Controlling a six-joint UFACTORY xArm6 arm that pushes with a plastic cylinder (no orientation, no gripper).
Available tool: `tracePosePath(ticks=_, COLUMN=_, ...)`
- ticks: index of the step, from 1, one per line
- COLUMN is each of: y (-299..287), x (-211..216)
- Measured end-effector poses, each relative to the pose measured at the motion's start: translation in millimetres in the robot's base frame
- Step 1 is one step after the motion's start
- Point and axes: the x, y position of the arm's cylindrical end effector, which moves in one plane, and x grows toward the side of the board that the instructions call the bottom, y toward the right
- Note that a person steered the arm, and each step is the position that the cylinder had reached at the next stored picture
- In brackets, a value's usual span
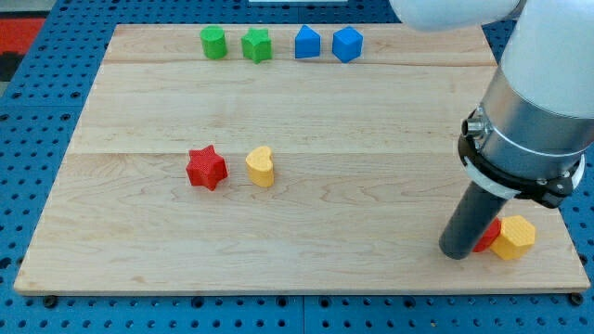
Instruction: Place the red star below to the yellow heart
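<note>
Inspection went from the view's left to its right across the board [306, 250].

Red star [206, 168]: it lay left of centre, flat on the wood, just beside the yellow heart [261, 166] at the heart's nine o'clock, with a narrow gap between them. I judged it a small, rigid, light block that would slide readily on the smooth top. Its points made it likely to spin if pushed off-centre. With no means of grasping, I would have set my contact on a flat between two points: first at its twelve o'clock side to drive it toward the view's bottom, then at its nine o'clock side to bring it under the heart.

Yellow heart: upright lobe toward the view's top, untouched, and light enough to be displaced by a careless pass.

Far row at the board's twelve o'clock edge: a green cylinder [213, 43], a green star [256, 44], a blue block [307, 43] with a peaked top and a blue cube [347, 44].

My tip [458, 250] stood at the board's four o'clock corner, well apart from the star. It carried and clasped nothing, being a bare rod. It stood just beside a red block [488, 237], shape hidden, which touched a yellow hexagon [513, 237].

Count: red two, yellow two, green two, blue two; eight in all.
</note>
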Motion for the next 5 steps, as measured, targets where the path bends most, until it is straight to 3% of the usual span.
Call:
tracePosePath(ticks=2, y=-114, x=1)
tracePosePath(ticks=4, y=-285, x=-3)
tracePosePath(ticks=5, y=-335, x=-39)
